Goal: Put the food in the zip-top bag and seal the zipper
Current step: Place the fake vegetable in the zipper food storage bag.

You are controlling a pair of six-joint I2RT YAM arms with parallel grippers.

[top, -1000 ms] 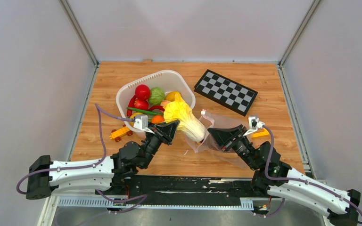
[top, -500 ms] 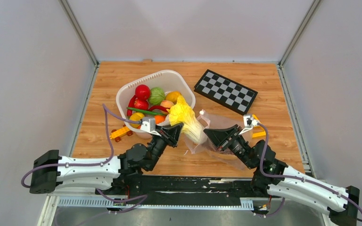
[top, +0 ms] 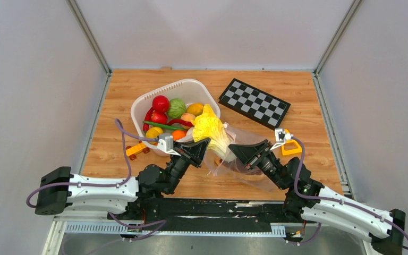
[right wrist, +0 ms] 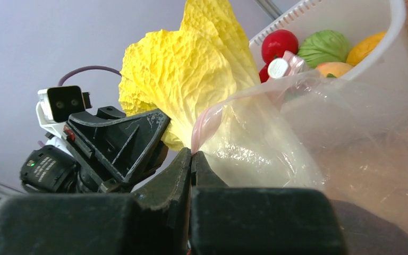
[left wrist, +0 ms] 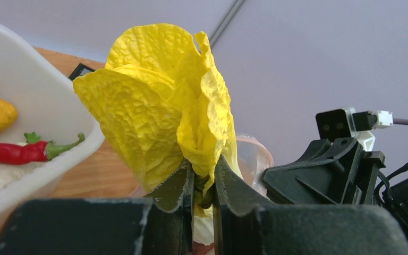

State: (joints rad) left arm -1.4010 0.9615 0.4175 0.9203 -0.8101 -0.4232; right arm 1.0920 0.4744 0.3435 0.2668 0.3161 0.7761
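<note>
My left gripper (top: 201,146) (left wrist: 204,166) is shut on a yellow toy cabbage (top: 210,129) (left wrist: 154,101) and holds its white stem end inside the mouth of the clear zip-top bag (top: 244,159) (right wrist: 319,138). My right gripper (top: 236,151) (right wrist: 191,154) is shut on the bag's pale pink zipper edge (right wrist: 204,125) and holds the mouth up. The cabbage's leaves (right wrist: 186,69) stick out above the bag. Something dark red lies inside the bag near its bottom. More food sits in the white basket (top: 143,103): red fruit (top: 160,103), a green cabbage (top: 177,108), orange and yellow pieces, chillies (left wrist: 26,151).
A checkerboard (top: 254,103) lies at the back right. A yellow toy car (top: 137,150) sits left of the basket's front. A small yellow piece (top: 290,148) lies right of my right gripper. Grey walls enclose the wooden table (top: 308,95).
My left gripper has moved a little right with the cabbage, keeping its stem at the bag mouth. My right gripper has shifted a little left, holding the bag's edge.
</note>
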